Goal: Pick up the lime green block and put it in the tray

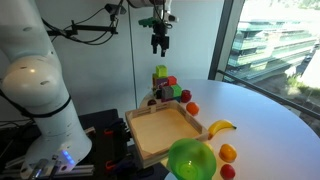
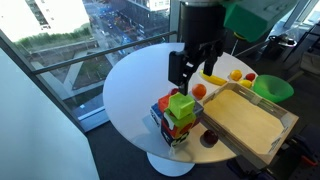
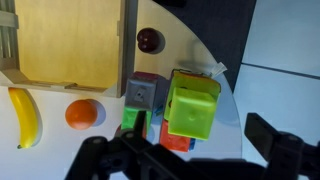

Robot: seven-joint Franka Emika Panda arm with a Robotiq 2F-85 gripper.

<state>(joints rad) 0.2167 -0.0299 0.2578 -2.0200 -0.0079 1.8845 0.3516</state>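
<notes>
The lime green block sits on top of a stack of coloured blocks at the table's edge, next to the tray. It also shows in an exterior view and in the wrist view. The tray is a wide, shallow light wood square, seen in both exterior views and partly in the wrist view. My gripper hangs open and empty well above the block. In the wrist view its fingers spread wide on either side below the block.
A round green bowl stands by the tray's near corner. A banana, an orange and small red fruits lie on the white round table. A grey block and darker blocks are in the stack. A window is behind.
</notes>
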